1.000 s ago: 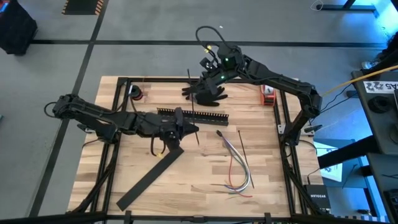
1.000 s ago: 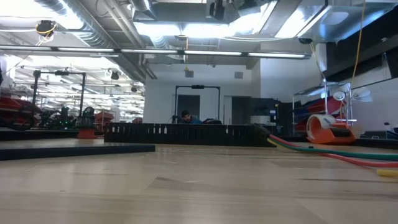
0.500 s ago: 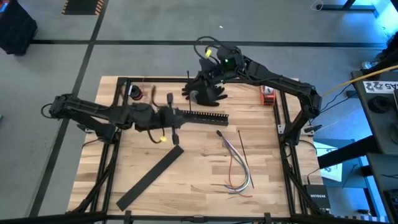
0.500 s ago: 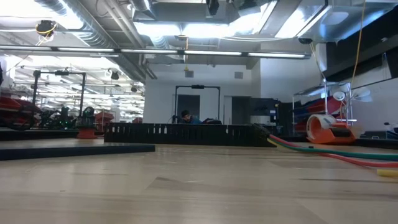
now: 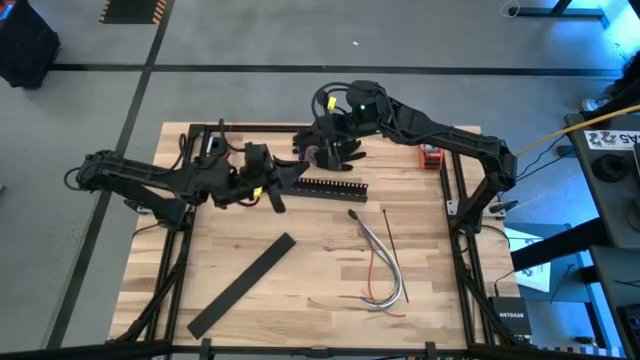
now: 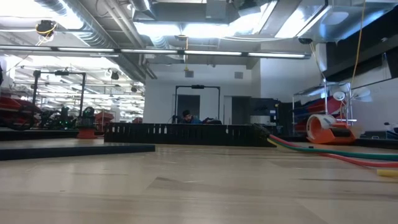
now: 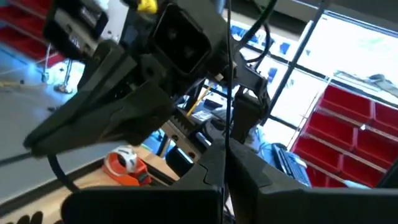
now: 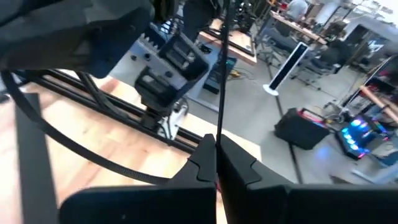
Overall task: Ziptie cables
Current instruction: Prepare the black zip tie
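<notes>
The cables (image 5: 380, 265), thin grey, white and red wires, lie curved on the table's right half and show low at the right of the low view (image 6: 336, 152). A thin dark ziptie (image 5: 388, 232) lies flat beside them. Both grippers hang above the table's far middle, tips facing each other. My left gripper (image 5: 298, 170) (image 7: 224, 177) is shut on a thin dark strip. My right gripper (image 5: 312, 152) (image 8: 216, 152) is shut on a strip of the same kind. My left gripper pinches a thin dark strip (image 7: 226, 158) between its two fingertips, coming about level from the table's left. The strip sticks out straight past the tips, clear of the table. My right gripper pinches a thin dark strip (image 8: 218, 132) between its fingertips, coming from the table's right, slanting slightly down. The strip juts out straight beyond the tips, lifted clear. A black curved band (image 8: 68, 146) runs to the fingers' base.
A long black comb-slotted bar (image 5: 325, 185) (image 6: 180, 132) lies below the grippers. A flat black strip (image 5: 240, 285) lies slantwise at the near left. An orange tape dispenser (image 5: 430, 152) (image 6: 329, 129) stands at the far right. A black frame (image 5: 190, 200) borders the tabletop.
My left gripper has risen and gone toward the table's far edge, rolling about its own axis, and stays shut. My right gripper has rolled about its axis while staying roughly in place above the far middle.
</notes>
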`<state>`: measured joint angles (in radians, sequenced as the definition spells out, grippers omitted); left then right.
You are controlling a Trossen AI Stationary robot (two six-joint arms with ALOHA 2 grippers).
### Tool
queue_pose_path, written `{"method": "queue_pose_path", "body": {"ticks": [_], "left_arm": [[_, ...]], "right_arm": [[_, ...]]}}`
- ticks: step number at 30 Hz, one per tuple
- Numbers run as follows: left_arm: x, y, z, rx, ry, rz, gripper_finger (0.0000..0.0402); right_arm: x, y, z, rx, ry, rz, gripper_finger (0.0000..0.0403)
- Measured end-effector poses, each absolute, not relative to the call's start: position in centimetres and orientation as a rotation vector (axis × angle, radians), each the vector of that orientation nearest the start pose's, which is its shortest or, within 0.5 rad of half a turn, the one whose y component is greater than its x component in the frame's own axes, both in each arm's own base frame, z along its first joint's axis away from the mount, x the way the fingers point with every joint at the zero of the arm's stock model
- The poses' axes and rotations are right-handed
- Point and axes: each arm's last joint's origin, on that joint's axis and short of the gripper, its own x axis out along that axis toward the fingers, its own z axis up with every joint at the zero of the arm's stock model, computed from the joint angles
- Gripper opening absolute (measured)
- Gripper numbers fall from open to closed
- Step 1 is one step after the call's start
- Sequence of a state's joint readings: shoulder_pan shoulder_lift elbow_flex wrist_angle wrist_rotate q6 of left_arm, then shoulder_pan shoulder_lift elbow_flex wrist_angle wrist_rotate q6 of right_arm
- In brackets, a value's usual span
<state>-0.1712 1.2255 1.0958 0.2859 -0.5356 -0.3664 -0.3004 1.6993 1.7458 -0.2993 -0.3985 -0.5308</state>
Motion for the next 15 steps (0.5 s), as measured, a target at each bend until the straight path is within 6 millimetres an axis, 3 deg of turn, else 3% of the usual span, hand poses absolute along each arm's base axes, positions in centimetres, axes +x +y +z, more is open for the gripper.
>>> {"method": "queue_pose_path", "body": {"ticks": [5, 15], "left_arm": [[27.3, -2.8, 38.6, -0.537, -0.161, 0.355, 0.0001], [27.3, -2.2, 38.4, -0.579, -0.155, 0.378, 0.0001]], "right_arm": [[37.3, -10.5, 41.3, -0.521, 0.206, 0.142, 0.0001], [37.3, -10.5, 41.3, -0.598, 0.206, 0.135, 0.0001]]}}
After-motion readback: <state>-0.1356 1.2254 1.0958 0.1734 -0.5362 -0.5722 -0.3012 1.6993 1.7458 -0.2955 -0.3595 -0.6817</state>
